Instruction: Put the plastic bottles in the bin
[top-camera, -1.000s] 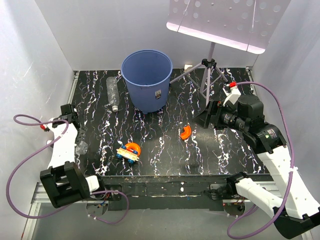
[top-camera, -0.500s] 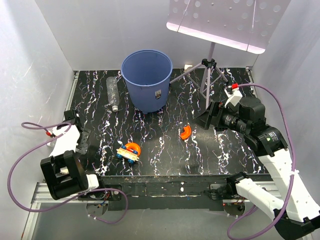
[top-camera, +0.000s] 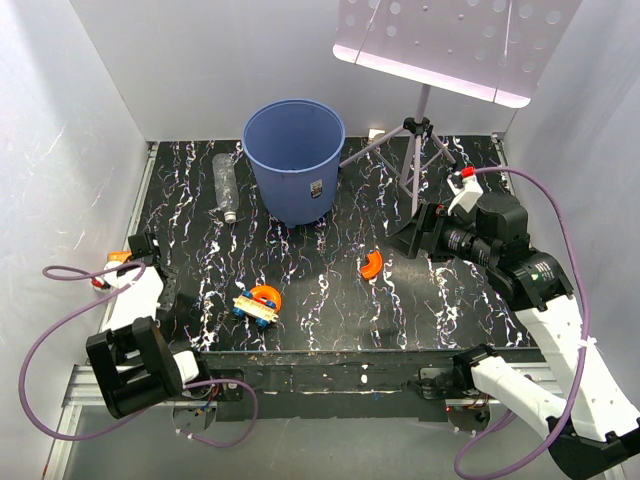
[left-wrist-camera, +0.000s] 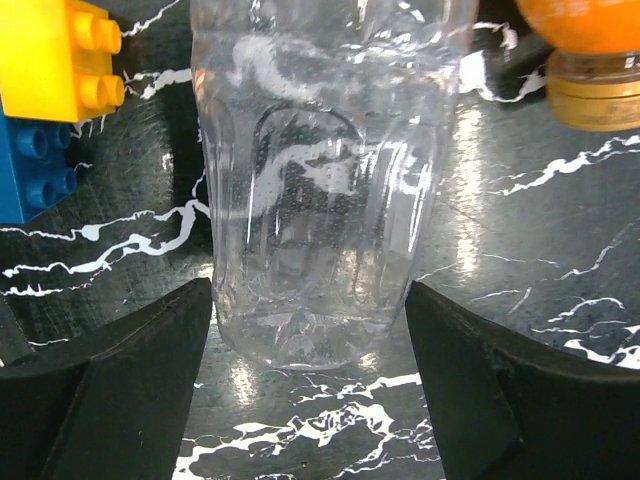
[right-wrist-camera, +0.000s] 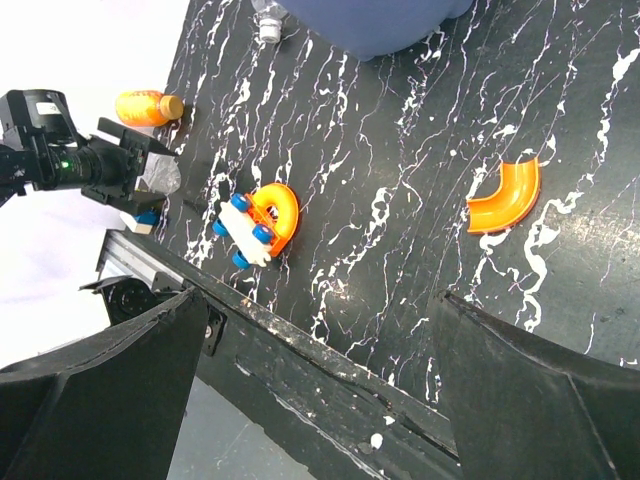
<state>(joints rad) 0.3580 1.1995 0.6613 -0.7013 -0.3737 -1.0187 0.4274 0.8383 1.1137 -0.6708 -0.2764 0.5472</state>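
At the worktop's (top-camera: 420, 300) near left edge, a clear bottle (left-wrist-camera: 320, 170) is being bracketed by the left claw (left-wrist-camera: 308, 300), jaws wide open either side, not yet closed on it. Grasping is judged to be in hand; closing, lifting and carrying to the bin (top-camera: 294, 160) at the far side are being called for next. Nothing is being held by the open right claw (right-wrist-camera: 320, 300). A second bottle (top-camera: 226, 187) is lying beside the bin.
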